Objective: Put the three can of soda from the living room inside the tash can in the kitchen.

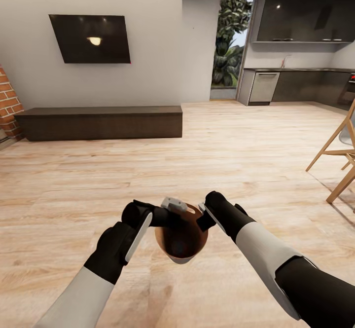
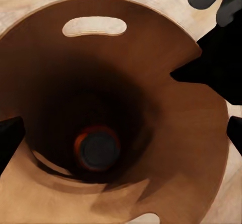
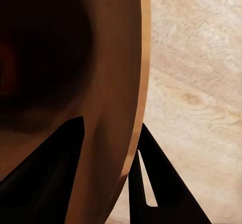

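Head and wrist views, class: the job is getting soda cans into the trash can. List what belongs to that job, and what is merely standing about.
Belongs to the job:
trash can
orange soda can lying in its bottom
left gripper
right gripper, clamped across the rim

Standing about:
wall TV
long bench
wooden chair

**Count: one bin, one can, two grippers**

One tash can (image 1: pixel 181 239) sits with its open mouth under the left gripper (image 1: pixel 157 217) and the right gripper (image 1: pixel 203 215) at its rim. One can of soda (image 2: pixel 97 148), orange with a dark end, lies at the bin's bottom, straight below the left gripper. Well beyond both grippers: one black wall TV (image 1: pixel 90 38), one long dark bench (image 1: pixel 100 122), one wooden chair (image 1: pixel 340 158) off to the right.
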